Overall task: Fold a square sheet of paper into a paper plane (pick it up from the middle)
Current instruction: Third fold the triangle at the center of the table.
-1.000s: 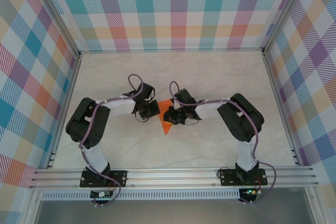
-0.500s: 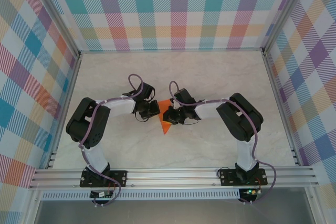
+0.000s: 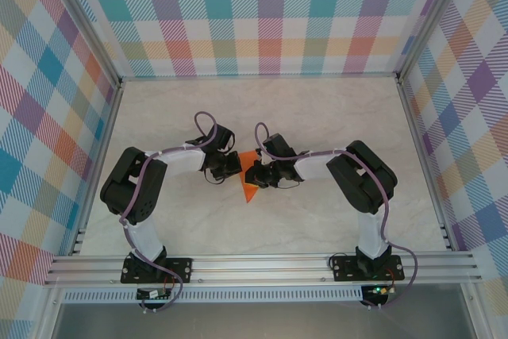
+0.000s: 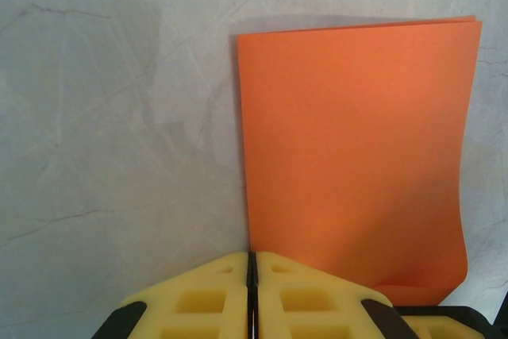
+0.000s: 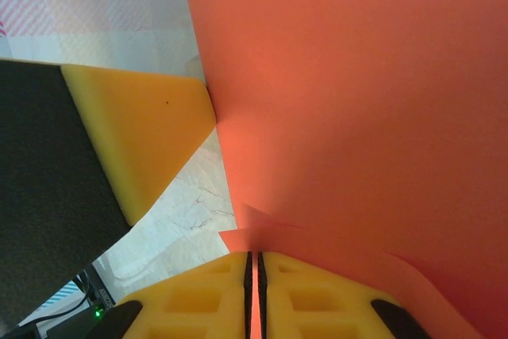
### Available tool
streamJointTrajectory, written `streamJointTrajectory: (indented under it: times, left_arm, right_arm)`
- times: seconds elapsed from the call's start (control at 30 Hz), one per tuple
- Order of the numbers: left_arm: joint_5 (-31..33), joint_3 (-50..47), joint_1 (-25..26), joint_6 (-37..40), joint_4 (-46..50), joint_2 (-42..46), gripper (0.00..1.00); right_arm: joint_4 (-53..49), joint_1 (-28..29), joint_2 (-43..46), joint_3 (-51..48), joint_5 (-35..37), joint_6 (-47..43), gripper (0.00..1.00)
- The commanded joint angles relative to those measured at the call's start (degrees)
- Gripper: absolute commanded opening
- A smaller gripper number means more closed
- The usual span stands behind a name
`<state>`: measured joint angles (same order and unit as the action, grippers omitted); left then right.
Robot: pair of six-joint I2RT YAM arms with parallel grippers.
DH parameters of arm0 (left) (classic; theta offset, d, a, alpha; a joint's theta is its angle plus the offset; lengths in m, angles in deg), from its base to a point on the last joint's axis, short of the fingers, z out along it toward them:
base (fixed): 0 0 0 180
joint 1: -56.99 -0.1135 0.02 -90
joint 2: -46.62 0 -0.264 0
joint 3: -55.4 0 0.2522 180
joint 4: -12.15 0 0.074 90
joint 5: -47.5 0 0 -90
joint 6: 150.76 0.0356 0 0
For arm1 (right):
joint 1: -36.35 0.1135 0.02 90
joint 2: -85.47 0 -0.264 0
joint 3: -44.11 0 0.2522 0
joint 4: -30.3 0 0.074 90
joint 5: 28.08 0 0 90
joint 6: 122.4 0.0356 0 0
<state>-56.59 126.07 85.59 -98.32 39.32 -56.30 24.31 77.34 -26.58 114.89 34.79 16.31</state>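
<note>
The square sheet of paper [image 3: 249, 189] is bright orange and folded, and lies between my two grippers at mid-table. My right gripper [image 3: 256, 174] is shut on it: in the right wrist view a strip of the paper [image 5: 357, 101] runs between the yellow fingertips of the right gripper [image 5: 253, 256]. My left gripper [image 3: 234, 167] is shut, with a dark seam and no paper between its jaws. In the left wrist view the left gripper [image 4: 252, 256] has its tips right at the left edge of the folded sheet [image 4: 357, 148]. No finished paper plane is in view.
The marble-look tabletop [image 3: 317, 117] is walled by plaid panels with metal posts on three sides. An aluminium rail [image 3: 262, 263] carries both arm bases at the near edge. One yellow pad of the left gripper [image 5: 135, 132] stands close beside the paper's edge in the right wrist view.
The paper's lower tip has crept slightly left with the right gripper. The left arm has not moved.
</note>
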Motion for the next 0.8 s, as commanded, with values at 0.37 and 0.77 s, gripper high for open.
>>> streamJointTrajectory:
  times: [0.37, 0.77]
  left_arm:
    - [3.13, -2.37, 1.06, -2.06, -1.35, 6.96, 0.10]
    - [-7.72, -18.64, 3.75, -12.27, -10.94, 18.75, 0.20]
  right_arm:
    - [-2.80, 0.40, -2.21, 0.14, 3.04, -1.39, 0.09]
    - [-4.17, 0.40, -1.42, 1.34, 3.26, 0.11, 0.06]
